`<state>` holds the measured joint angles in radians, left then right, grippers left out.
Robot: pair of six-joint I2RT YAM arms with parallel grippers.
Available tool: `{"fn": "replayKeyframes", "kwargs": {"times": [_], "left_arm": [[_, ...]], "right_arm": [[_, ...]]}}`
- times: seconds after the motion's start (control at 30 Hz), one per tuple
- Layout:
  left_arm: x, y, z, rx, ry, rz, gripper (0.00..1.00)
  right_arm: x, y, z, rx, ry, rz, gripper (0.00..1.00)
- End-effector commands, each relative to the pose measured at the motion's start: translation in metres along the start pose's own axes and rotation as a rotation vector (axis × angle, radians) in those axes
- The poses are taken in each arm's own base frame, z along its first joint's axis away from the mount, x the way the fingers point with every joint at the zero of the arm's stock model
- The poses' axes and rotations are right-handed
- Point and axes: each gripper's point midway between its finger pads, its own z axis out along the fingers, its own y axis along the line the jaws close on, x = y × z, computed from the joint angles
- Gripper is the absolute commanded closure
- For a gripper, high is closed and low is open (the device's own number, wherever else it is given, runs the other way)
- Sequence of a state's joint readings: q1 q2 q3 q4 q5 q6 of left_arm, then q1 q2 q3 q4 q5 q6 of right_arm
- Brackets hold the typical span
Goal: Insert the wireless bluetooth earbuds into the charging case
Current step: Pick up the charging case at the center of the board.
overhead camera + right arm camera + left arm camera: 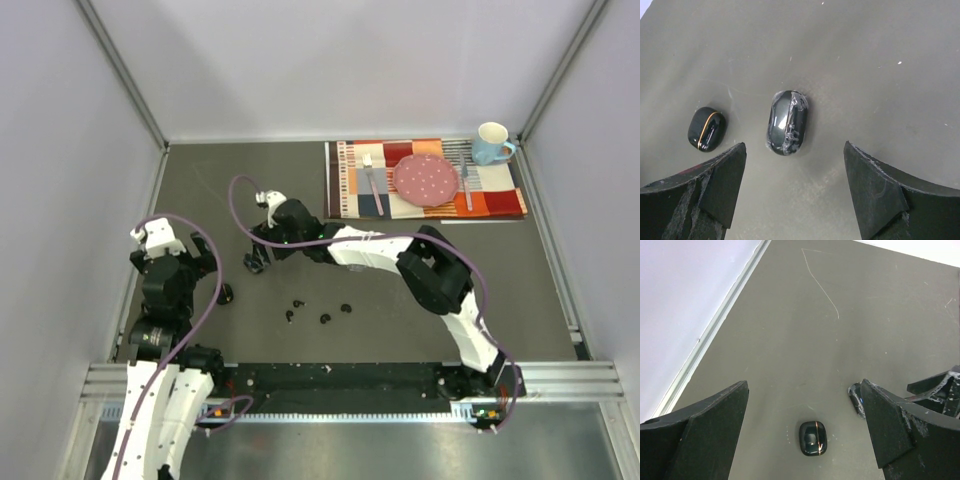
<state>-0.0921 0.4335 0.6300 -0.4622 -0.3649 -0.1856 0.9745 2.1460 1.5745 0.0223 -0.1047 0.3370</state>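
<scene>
Several tiny black earbuds (325,319) lie loose on the grey table, near the front and right of both grippers. A shut, oval black charging case (787,122) in crinkled clear film lies flat just ahead of my right gripper (795,147). That gripper is open, hovers low and touches nothing. A smaller shut black case with a gold seam (813,438) lies to its left, below and between the fingers of my open left gripper (804,385), which holds nothing. From above, the right gripper (256,258) stands over the wrapped case and the left gripper (214,278) beside the gold-seam case (226,294).
A striped placemat (500,195) at the back right carries a pink dotted plate (425,179), cutlery and a light blue mug (491,143). White walls close in the left, back and right. A metal rail (560,378) runs along the near edge.
</scene>
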Motion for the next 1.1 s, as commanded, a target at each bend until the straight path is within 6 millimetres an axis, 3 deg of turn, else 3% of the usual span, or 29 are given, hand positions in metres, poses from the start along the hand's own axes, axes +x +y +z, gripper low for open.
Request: {"fn": "replayKeyframes", "kwargs": {"times": [0.0, 0.4, 1.07], "left_arm": [[-0.024, 0.006, -0.008, -0.026, -0.077, -0.04, 0.01], [-0.025, 0.007, -0.01, -0.028, -0.089, -0.045, 0.01], [-0.026, 0.008, -0.012, -0.028, -0.094, -0.044, 0.01]], "right_arm": [[-0.007, 0.023, 0.012, -0.056, -0.005, -0.01, 0.22], [0.019, 0.037, 0.037, -0.049, 0.057, -0.077, 0.26], [0.037, 0.008, 0.058, 0.106, 0.085, -0.111, 0.37]]}}
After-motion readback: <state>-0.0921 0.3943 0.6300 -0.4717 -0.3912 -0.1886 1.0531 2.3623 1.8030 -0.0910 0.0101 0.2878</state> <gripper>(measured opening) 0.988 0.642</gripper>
